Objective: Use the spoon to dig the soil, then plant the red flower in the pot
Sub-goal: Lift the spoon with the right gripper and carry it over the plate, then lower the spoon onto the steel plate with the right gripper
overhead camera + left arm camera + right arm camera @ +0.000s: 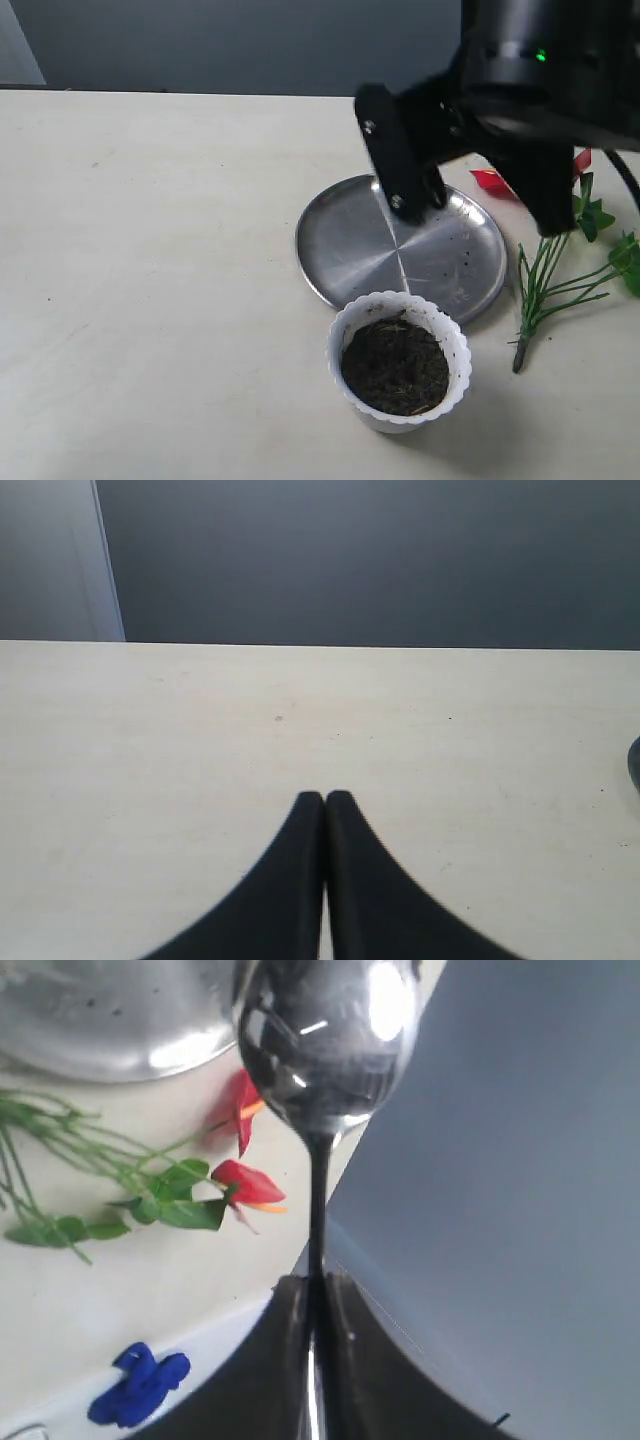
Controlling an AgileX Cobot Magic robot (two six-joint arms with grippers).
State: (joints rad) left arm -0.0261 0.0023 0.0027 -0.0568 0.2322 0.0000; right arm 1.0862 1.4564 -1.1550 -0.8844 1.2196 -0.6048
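My right gripper [317, 1282] is shut on the thin handle of the steel spoon [325, 1040], whose shiny bowl sticks out ahead of the fingers. In the exterior view the right gripper [415, 205] hangs over the steel plate, behind the white scalloped pot [400, 362]; I cannot pick out the spoon there. The pot is full of dark crumbly soil [395, 367]. The red flower [545, 285] lies flat on the table right of the plate, its red blooms [248, 1182] beside the spoon bowl in the right wrist view. My left gripper [325, 798] is shut on nothing, over bare table.
A round steel plate [345, 245] lies just behind the pot. A small blue object [135, 1385] sits near the table's edge in the right wrist view. The table edge meets a grey wall behind.
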